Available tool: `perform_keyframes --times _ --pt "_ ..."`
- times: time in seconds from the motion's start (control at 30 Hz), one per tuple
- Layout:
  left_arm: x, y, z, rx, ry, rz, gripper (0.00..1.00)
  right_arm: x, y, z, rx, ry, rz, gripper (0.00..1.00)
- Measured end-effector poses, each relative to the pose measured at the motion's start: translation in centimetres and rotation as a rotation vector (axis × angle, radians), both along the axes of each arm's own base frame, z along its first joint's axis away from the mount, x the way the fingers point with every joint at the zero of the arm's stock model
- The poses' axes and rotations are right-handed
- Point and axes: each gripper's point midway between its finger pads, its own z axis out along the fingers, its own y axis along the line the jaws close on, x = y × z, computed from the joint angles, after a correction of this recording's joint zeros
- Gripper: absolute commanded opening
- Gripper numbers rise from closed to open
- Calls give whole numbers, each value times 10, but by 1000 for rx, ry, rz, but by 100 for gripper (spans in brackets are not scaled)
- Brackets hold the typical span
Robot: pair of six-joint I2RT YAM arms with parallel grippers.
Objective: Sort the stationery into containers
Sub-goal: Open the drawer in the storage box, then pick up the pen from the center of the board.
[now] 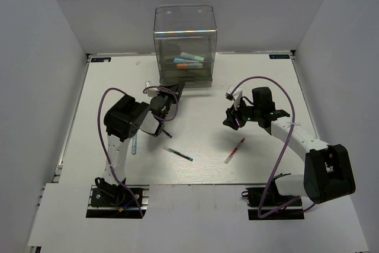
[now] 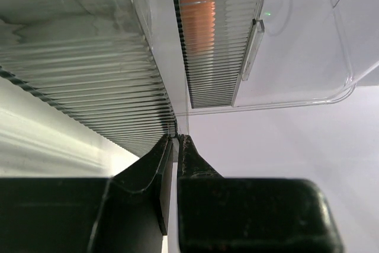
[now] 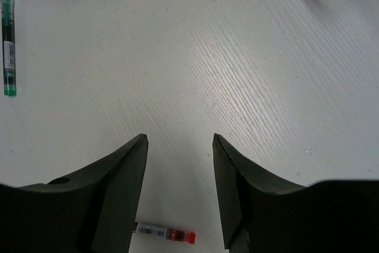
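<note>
No legible text anywhere.

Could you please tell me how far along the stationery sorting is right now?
Done: about three pens lie inside the cabinet. In hand: the left gripper pinches a drawer edge; the right gripper is open near the red pen. Left: that, the green pen, a light blue pen and a purple pen on the table.

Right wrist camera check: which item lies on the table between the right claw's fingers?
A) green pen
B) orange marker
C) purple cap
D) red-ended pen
D: the slim red-ended pen with a barcode label lies between the fingers of the open right claw; the green pen sits away at the view's left edge.
</note>
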Motion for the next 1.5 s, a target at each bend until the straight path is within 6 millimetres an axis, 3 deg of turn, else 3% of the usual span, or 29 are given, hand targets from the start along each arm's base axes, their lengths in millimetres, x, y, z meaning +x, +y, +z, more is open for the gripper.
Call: perform_keyframes --times 0.07,0.17,0.2,0.43,0.67,0.93,1.03,1.07,1.17,1.27,1.37,1.47,1.5 --pt "-1 0 1 1 2 0 0 0 0 0 -3 -1 3 58" --pt "-1 0 0 3 5 -2 33 -1 -1 -1 -6 1 5 60" --pt "-1 -1 -1 9 7 -2 50 -1 -1 -2 -8 1 7 60" --pt "-6 -6 -10 60 67 -31 62 -1 -1 -2 -16 -11 17 62" --pt "-25 -3 8 97 77 -66 65 -2 -2 -3 -25 -16 27 62" --pt "-79 5 10 262 151 -185 66 -7 -4 -5 -41 -20 55 59" --pt "-98 10 4 382 214 -237 64 -9 -4 -3 -46 -36 79 46" --pt "-103 11 0 426 243 -255 60 -11 -3 -3 -48 -42 91 30" --pt "-113 17 -9 549 345 -305 40 -18 -3 -6 -59 -51 148 18" --pt "-133 33 -18 661 430 -328 24 -29 -4 -11 -72 -31 196 20" --pt "-155 56 -23 757 528 -320 22 -35 -5 -15 -82 -16 219 36" --pt "-167 72 -24 808 612 -295 45 -37 -7 -17 -92 -8 218 40" --pt "-170 76 -25 815 645 -285 48 -37 -8 -18 -99 -5 213 42"
